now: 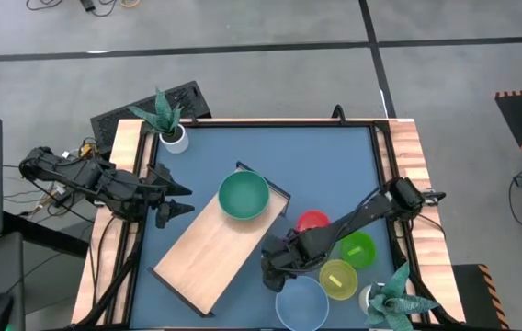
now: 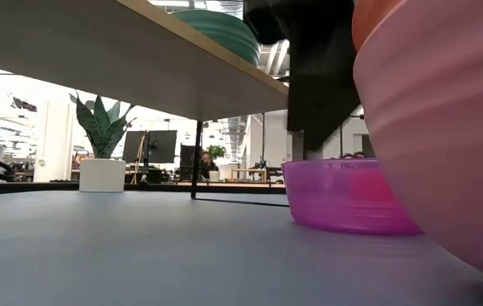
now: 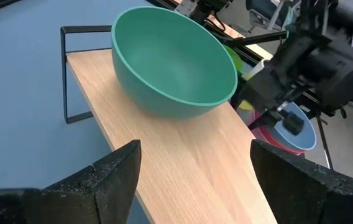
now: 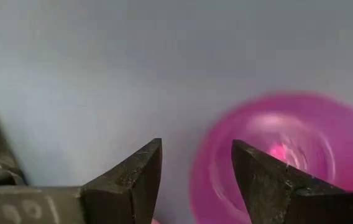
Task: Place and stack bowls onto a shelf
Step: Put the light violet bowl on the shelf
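Observation:
The light-wood shelf (image 1: 208, 253) lies slantwise on the blue table, with a large teal bowl (image 1: 243, 196) standing on its far end. My left gripper (image 1: 176, 198) waits open at the shelf's left side, pointing toward the teal bowl (image 3: 170, 62). My right gripper (image 4: 196, 154) is open and points down over a small magenta bowl (image 4: 276, 143) that rests on the table; its fingers stand on either side of the bowl's rim, above it. In the high view this gripper (image 1: 273, 273) hides most of that bowl.
Red (image 1: 312, 221), lime (image 1: 357, 248), yellow (image 1: 338, 279) and blue (image 1: 301, 303) bowls crowd the near right corner. A big pink bowl (image 2: 446, 127) fills the low view's right. Potted plants stand at the far left (image 1: 171, 124) and near right (image 1: 391, 299) corners.

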Motion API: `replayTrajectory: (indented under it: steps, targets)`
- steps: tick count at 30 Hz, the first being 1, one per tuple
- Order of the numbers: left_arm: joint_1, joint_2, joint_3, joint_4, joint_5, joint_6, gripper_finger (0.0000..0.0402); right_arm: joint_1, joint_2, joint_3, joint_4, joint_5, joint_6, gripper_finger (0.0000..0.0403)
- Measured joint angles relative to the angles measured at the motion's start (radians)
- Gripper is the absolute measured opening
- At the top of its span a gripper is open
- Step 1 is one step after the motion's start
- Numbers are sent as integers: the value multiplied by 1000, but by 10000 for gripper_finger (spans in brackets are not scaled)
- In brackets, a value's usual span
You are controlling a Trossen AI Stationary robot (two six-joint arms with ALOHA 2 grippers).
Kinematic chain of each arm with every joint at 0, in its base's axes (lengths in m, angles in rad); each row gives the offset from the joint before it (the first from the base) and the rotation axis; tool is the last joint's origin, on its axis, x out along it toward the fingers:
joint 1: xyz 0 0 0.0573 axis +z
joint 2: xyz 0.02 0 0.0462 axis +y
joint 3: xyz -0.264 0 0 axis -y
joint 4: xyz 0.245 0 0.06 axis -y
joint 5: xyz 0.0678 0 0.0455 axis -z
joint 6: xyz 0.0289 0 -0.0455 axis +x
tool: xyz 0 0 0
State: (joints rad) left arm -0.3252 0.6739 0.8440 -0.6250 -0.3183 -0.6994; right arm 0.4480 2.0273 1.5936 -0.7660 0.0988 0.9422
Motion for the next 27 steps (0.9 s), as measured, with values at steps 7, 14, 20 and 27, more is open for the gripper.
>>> replayTrajectory:
  steps: [7, 14, 20, 27]
  targets:
    - [0, 0, 0, -20, 0, -2, 286, -5, 23, 3, 8, -14, -7, 218]
    - [0, 0, 0, -21, -1, -1, 286, 1, 22, 3, -31, 24, -8, 210]
    - [0, 0, 0, -22, -2, -1, 286, 11, 22, 3, -21, 24, -15, 191]
    - [0, 0, 0, -22, -2, 10, 286, 3, 23, -16, -23, 23, -40, 183]
